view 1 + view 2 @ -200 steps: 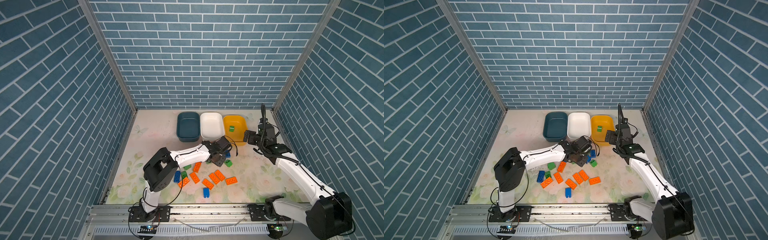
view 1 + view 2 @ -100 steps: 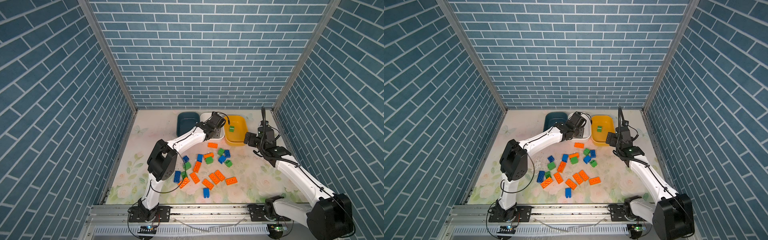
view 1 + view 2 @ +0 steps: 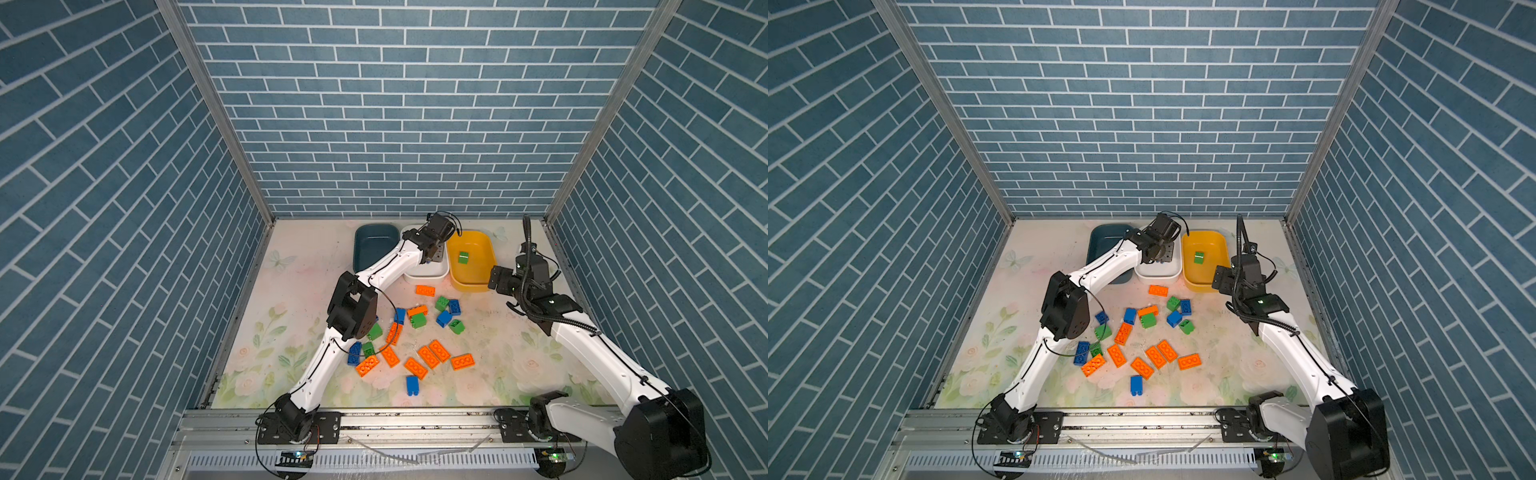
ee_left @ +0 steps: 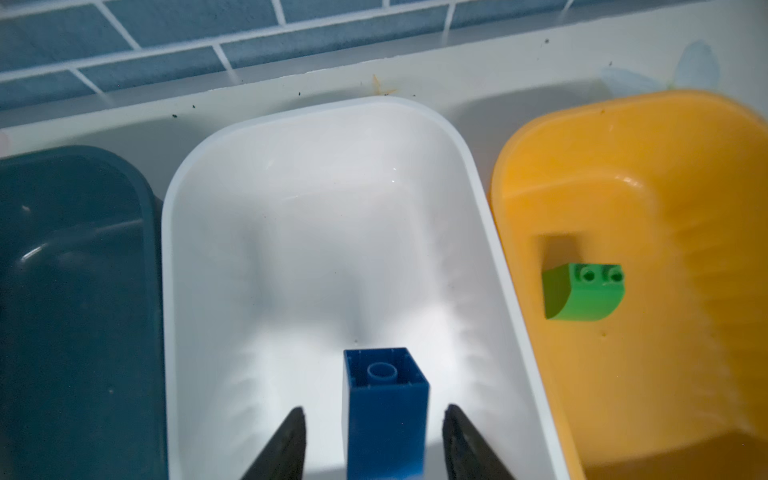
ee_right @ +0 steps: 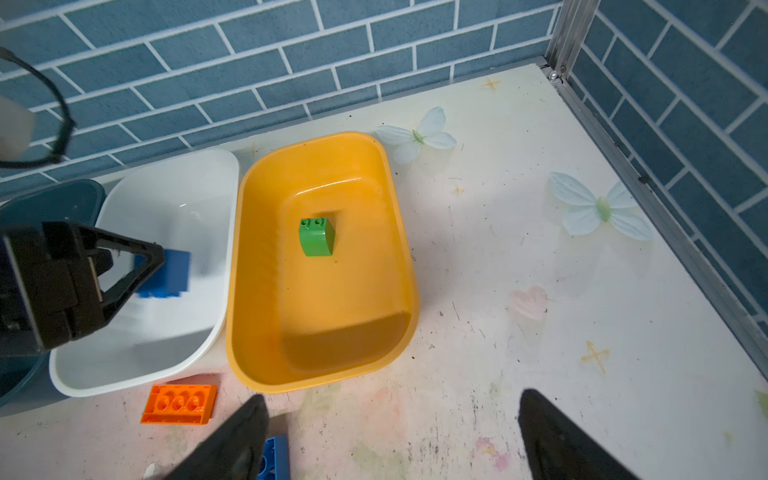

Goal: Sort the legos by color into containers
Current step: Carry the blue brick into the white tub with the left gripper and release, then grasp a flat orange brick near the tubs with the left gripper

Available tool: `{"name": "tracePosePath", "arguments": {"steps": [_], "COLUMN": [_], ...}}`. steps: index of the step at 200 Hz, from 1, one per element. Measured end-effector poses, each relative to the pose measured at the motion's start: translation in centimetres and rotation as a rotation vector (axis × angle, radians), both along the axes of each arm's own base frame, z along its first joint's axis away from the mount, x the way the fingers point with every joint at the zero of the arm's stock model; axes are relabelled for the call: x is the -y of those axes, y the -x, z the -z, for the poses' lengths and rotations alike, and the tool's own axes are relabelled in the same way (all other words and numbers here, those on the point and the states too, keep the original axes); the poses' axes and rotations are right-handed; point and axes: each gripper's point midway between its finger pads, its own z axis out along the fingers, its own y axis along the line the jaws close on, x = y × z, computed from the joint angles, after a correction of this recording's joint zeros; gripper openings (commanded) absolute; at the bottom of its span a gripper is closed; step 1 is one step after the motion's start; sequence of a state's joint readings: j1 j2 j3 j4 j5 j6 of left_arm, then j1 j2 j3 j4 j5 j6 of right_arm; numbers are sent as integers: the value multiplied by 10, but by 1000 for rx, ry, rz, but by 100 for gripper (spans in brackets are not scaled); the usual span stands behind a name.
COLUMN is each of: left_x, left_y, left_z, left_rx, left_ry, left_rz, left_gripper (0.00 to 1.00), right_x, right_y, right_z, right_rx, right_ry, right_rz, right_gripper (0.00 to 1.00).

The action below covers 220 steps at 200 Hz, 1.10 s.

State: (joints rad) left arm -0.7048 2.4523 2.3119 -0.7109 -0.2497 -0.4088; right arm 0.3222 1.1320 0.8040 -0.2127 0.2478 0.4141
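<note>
My left gripper [image 4: 374, 411] hangs open over the white container [image 4: 291, 187]. A blue lego [image 4: 384, 399] sits between its fingers with a gap on each side, blurred in the right wrist view [image 5: 170, 274]. In both top views that gripper [image 3: 434, 255] [image 3: 1163, 255] is above the white container [image 3: 426, 272]. One green lego [image 3: 463, 257] [image 5: 316, 237] lies in the yellow container [image 3: 478, 270]. The teal container [image 3: 370, 249] looks empty. My right gripper [image 5: 390, 411] [image 3: 496, 278] is open and empty, high over the table at the right side of the yellow container.
Several orange, blue and green legos lie scattered mid-table, among them an orange one [image 3: 425, 290] just before the white container and a blue one [image 3: 412, 385] nearest the front rail. The brick wall stands close behind the containers.
My left arm swung from the brick pile back to above the white container, and its jaws have just opened off the blue lego. The right gripper stayed beside the yellow container.
</note>
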Motion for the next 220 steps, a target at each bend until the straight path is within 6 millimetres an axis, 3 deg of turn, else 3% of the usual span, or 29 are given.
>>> {"name": "tracePosePath", "arguments": {"steps": [19, 47, 55, 83, 106, 147, 220], "left_x": [-5, -16, -17, -16, -16, -28, -14], "left_y": [12, 46, 58, 97, 118, 127, 111], "left_z": [-2, -15, -21, -33, -18, 29, 69], "left_rx": [-14, -37, -35, -28, -53, -103, -98], "left_ry": [-8, -21, -18, 6, 13, 6, 13], "left_rz": [5, 33, 46, 75, 70, 4, -30], "left_gripper": [81, 92, 99, 99, 98, 95, 95], "right_x": [0, -1, -2, -6, -9, -13, -13], "right_y": [1, 1, 2, 0, -1, -1, -1], "right_z": [2, 3, 3, 7, 9, 10, 8], "right_rx": [-4, -7, -8, -17, -24, -28, -23], "right_ry": [1, -3, -6, -15, -22, -35, -38], "right_rz": [-1, -7, -12, -26, -37, -55, -57], "right_gripper": [94, 94, 94, 94, 93, 93, 93]}}
